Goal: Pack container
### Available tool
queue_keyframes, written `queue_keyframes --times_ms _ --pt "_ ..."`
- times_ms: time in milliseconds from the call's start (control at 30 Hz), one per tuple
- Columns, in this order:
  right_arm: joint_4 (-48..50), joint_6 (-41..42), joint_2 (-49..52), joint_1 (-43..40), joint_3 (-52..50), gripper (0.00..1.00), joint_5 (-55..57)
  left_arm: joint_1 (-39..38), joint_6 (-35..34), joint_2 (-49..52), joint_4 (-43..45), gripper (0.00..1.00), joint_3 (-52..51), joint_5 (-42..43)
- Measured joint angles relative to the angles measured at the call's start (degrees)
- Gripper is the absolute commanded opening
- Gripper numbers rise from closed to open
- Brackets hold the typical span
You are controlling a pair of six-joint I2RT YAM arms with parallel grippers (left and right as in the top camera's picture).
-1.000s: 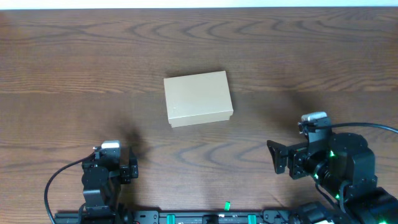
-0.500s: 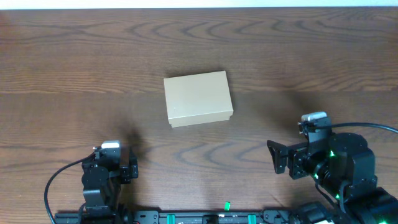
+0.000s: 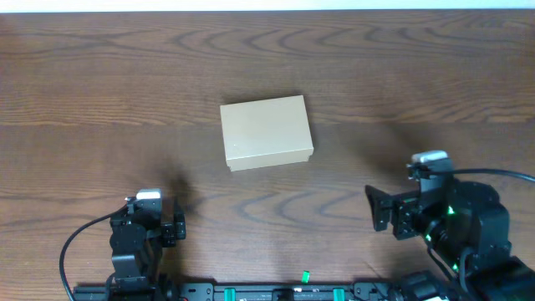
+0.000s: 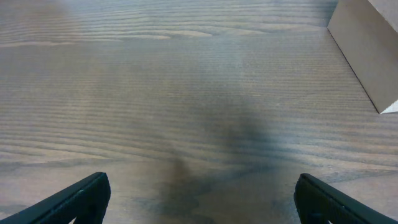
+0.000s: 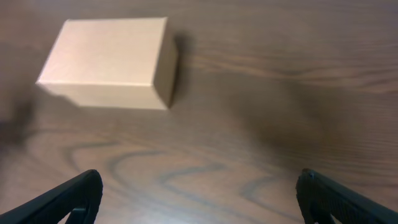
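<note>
The left gripper has its jaws spread wide, with only bare wood grain between them. It holds nothing and touches nothing, hanging a little above the table over its own soft shadow. The right gripper is just as widely parted and equally empty, with nothing but tabletop in the gap between its jaws. From overhead both arms sit at the near edge of the table, one toward each side, well apart from each other. The container lies on the table about midway between them and farther out, clear of both grippers. It rests flat, turned slightly off square to the table edge, and its lid looks closed (the top is one smooth, unmarked tan face). The left wrist camera catches only one corner of it at the upper right of its view. The right wrist camera shows the whole box at the upper left, its side wall darker than its top. The count is one container, two grippers, both spread and empty, and one table. No small item can be made out on the wood around the box.
</note>
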Motion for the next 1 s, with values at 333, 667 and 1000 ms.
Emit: queue_keyframes --times_ms 333,667,1000 --pt "6.6 -1.5 -12.1 -4.6 -13.0 0.99 7.2 0.0 0.0 0.0 0.1 0.96 0.0 0.0" --pt "14.1 -2.7 -26.7 -10.3 -30.7 0.99 8.1 0.0 0.0 0.0 0.2 0.95 0.0 0.0" --pt "15.0 -2.9 -33.2 -14.3 -38.2 0.99 5.9 0.0 0.0 0.0 0.2 0.95 0.0 0.0"
